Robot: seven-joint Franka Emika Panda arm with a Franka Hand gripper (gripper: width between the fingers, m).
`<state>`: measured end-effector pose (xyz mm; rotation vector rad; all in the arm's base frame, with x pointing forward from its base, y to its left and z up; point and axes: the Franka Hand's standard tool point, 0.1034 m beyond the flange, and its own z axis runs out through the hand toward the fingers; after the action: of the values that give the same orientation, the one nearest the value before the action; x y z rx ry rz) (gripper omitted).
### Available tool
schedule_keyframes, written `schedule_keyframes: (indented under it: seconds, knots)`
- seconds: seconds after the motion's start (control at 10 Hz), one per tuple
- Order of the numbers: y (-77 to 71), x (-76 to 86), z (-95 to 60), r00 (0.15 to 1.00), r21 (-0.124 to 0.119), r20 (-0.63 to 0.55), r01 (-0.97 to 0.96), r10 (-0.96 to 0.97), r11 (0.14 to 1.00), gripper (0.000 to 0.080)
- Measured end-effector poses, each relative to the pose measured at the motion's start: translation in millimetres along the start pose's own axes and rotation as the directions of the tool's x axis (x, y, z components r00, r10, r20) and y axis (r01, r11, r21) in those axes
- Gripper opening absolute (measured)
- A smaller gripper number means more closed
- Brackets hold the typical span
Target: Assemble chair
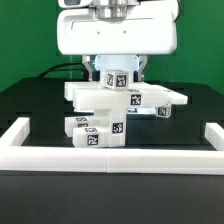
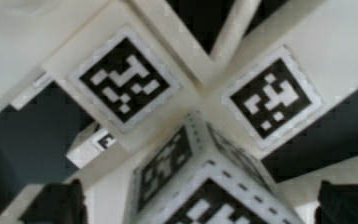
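Several white chair parts with black-and-white tags lie stacked in the middle of the black table. A flat slab (image 1: pixel 135 97) rests on top of a blocky part (image 1: pixel 97 130). An upright tagged post (image 1: pixel 116 76) rises from the stack right under my gripper (image 1: pixel 116 70). In the wrist view the post (image 2: pixel 202 180) shows one corner and three tagged faces. It sits between the dark fingers (image 2: pixel 51 205), with a gap on each side. The jaws stand wide apart, straddling the post. Two more tagged faces (image 2: pixel 126 78) lie beyond it.
A low white wall (image 1: pixel 110 157) runs along the front of the table, with side arms on the exterior view's left (image 1: pixel 15 130) and right (image 1: pixel 212 132). The green backdrop stands behind the arm.
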<state>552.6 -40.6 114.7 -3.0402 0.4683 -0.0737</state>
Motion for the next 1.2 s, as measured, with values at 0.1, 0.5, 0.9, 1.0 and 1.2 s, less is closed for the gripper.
schedule_keyframes:
  seconds: [0.1, 0.5, 0.9, 1.0, 1.2]
  knots:
    - [0.4, -1.1, 0.8, 0.997, 0.000, 0.002, 0.074, -0.074, 0.997, 0.0649]
    - [1.2, -3.2, 2.2, 0.908, -0.003, 0.008, 0.420, -0.420, 0.908, 0.0649]
    - [3.3, -2.6, 2.1, 0.760, -0.008, 0.012, 0.650, -0.650, 0.760, 0.0627]
    - [3.3, -2.6, 2.1, 0.767, -0.008, 0.012, 0.642, -0.642, 0.766, 0.0496]
    - [3.4, -2.6, 2.1, 0.767, -0.008, 0.012, 0.642, -0.642, 0.767, 0.0329]
